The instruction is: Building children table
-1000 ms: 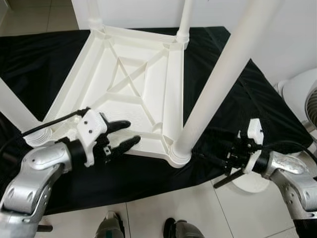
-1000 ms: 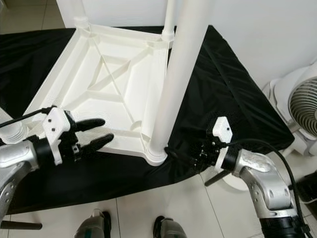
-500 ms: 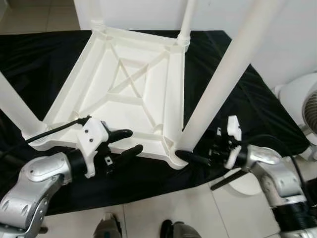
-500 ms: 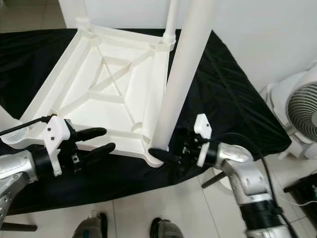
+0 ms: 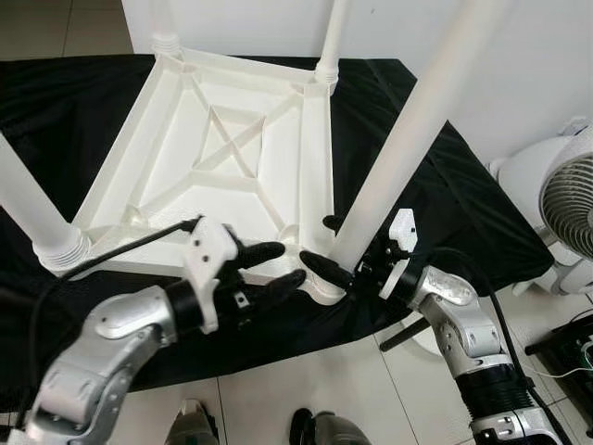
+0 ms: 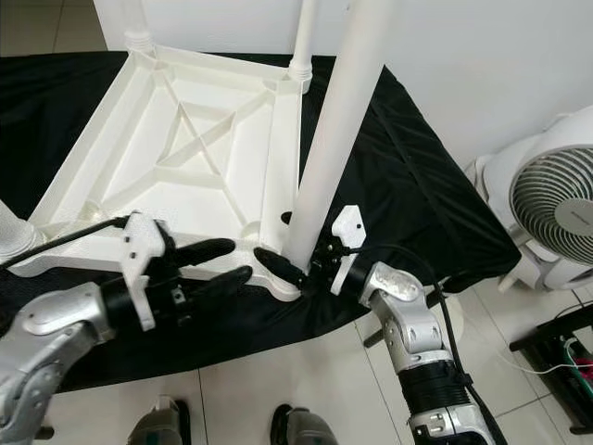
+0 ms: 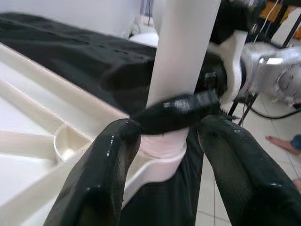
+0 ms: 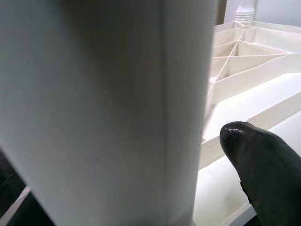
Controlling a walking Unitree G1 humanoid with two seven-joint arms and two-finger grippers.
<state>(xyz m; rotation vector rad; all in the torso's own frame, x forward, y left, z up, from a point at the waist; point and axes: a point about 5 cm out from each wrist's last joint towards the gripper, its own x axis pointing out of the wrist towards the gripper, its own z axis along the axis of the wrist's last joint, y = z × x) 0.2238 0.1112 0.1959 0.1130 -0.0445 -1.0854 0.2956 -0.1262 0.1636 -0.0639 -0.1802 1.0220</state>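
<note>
A white plastic table is lying upside down on a black cloth spread over the tabletop, its ribbed underside with an X-shaped brace facing up. Legs are standing in the corner sockets: one at 11 o'clock, one at 12 o'clock, one at 9 o'clock, and the near leg rising from the corner at about 5 o'clock of the frame and leaning toward 1 o'clock.

The right hand is reaching in from 4 o'clock and is closing its two black fingers around the base of the near leg, just above the socket; one finger is lying across the front of the leg and the other is showing behind it. In the right wrist view the leg is sitting right against the camera with a fingertip beside it.

The left hand is hovering at 6 o'clock, by the table's near edge, its fingers spread and holding nothing, pointing toward the same corner. In the left wrist view its fingers are framing the socket and the right hand's finger on the leg.

A white fan is standing on the tiled floor at 3 o'clock.
</note>
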